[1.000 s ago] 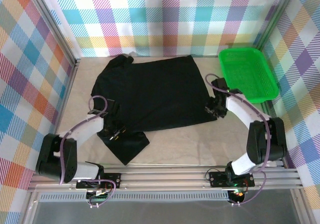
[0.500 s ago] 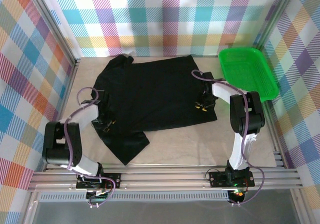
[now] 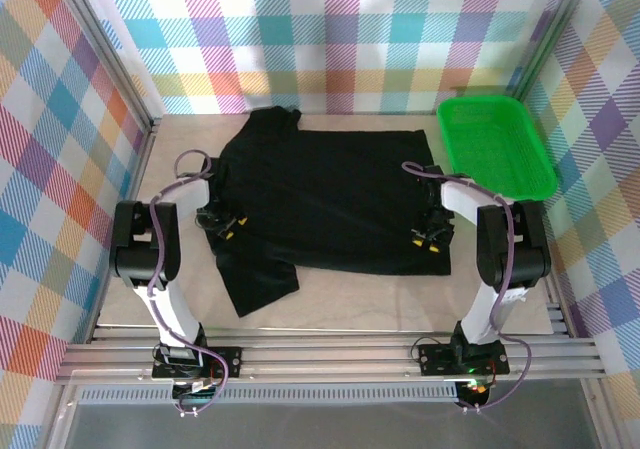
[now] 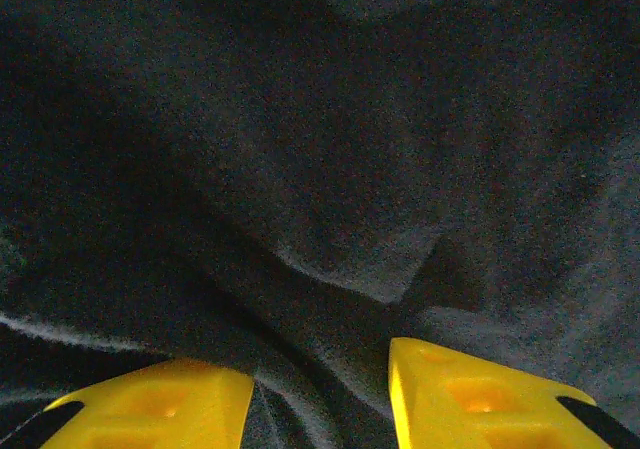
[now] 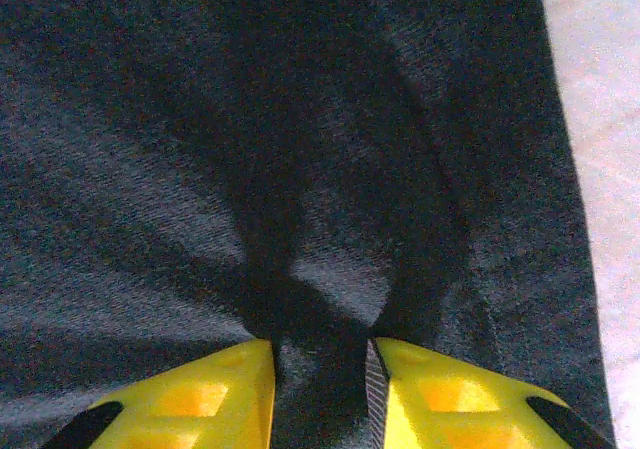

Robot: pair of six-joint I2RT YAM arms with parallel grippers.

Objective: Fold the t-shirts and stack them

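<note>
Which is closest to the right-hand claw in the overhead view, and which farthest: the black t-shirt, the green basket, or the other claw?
1. black t-shirt: directly under the right gripper, which sits at its right edge.
2. green basket: a little beyond, at the back right.
3. left gripper: across the whole shirt, at its left edge.

Black t-shirt (image 3: 330,199) lies spread mostly flat, left edge apparently bunched.

Observed white links, black joints and looped purple cables (image 3: 188,159). Yellow wedge fingertips on left gripper (image 3: 227,229) and right gripper (image 3: 425,240). Black base plates (image 3: 196,358) bolted down.
</note>
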